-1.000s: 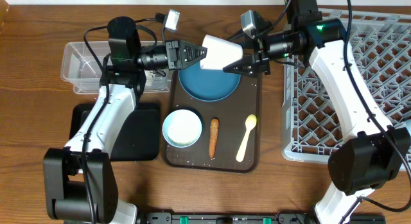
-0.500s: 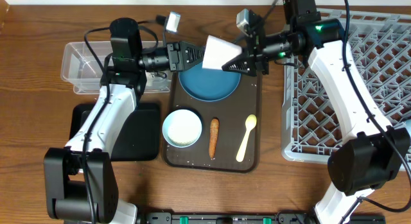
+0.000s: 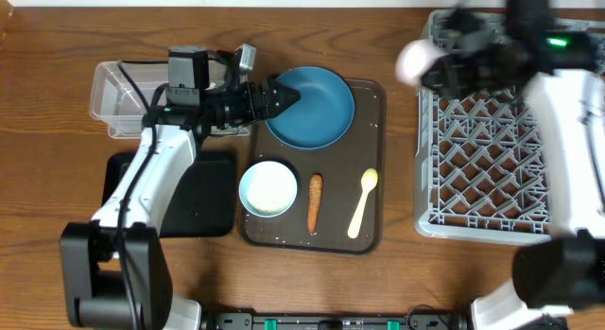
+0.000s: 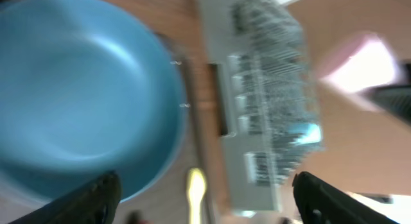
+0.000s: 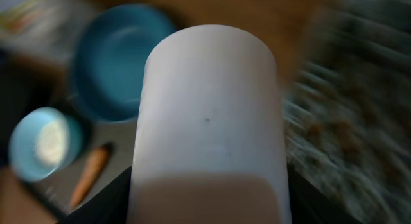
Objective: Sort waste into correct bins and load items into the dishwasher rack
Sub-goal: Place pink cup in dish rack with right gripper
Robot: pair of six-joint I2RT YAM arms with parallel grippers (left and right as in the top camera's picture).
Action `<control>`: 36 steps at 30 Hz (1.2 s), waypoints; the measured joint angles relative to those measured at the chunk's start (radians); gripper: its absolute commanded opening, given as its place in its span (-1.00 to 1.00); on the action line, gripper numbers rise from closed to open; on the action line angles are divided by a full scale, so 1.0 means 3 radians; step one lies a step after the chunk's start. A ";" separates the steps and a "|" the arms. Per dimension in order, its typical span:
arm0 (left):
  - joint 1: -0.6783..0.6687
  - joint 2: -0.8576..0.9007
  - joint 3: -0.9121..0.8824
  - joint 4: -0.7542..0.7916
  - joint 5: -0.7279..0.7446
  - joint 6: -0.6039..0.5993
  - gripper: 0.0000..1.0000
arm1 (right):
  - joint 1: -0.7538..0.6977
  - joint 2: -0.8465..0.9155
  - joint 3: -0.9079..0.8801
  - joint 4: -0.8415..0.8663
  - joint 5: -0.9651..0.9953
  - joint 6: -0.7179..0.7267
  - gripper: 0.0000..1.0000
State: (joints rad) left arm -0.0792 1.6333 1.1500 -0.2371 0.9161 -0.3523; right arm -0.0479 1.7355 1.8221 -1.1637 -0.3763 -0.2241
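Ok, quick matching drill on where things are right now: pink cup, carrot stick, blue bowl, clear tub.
Things: 1 pink cup; 2 carrot stick; 3 blue bowl; 4 clear tub.
Places: A between the white bowl and the spoon; B in the air beside the rack; C on the table past the black tray; D at the brown tray's far end.
Pairs: 1-B, 2-A, 3-D, 4-C.

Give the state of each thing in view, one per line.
Small pink plastic cup, gripped, lifted at grey rack edge.
Right pincer, shut on cup.
Left pincer, open, empty.
Large dark blue bowl, upright, empty, on brown tray.
Pale blue-rimmed white bowl, upright on tray.
Pale yellow spoon, lying on tray.
Orange carrot-like stick, lying on tray.
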 measured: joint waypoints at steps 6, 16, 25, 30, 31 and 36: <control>0.0000 -0.0572 -0.0003 -0.0585 -0.0930 0.0282 0.83 | -0.0619 -0.0217 0.0051 -0.0271 0.0587 0.0446 -0.85; 0.0003 -0.1049 -0.0001 -0.1143 -0.2031 0.0532 0.83 | -0.1349 -0.0141 0.0051 -0.0506 0.1199 0.0868 -0.91; 0.0003 -0.1045 -0.0001 -0.1197 -0.2204 0.0568 0.83 | -0.1747 0.0295 0.0052 -0.0594 0.1556 0.1077 -0.94; 0.0003 -0.1044 -0.0001 -0.1198 -0.2216 0.0568 0.84 | -0.1815 0.0548 0.0051 -0.0557 0.1616 0.1104 -0.94; 0.0003 -0.1044 -0.0001 -0.1200 -0.2218 0.0568 0.83 | -0.1821 0.0591 0.0052 -0.0540 0.1620 0.1106 -0.93; 0.0003 -0.1045 -0.0001 -0.1223 -0.2225 0.0568 0.84 | -0.1822 0.0790 0.0052 -0.0515 0.1629 0.1129 -0.63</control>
State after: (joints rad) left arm -0.0784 1.3197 1.1496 -0.6041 0.2485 -0.1818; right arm -0.5945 1.9724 1.8378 -1.3182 0.1123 0.1146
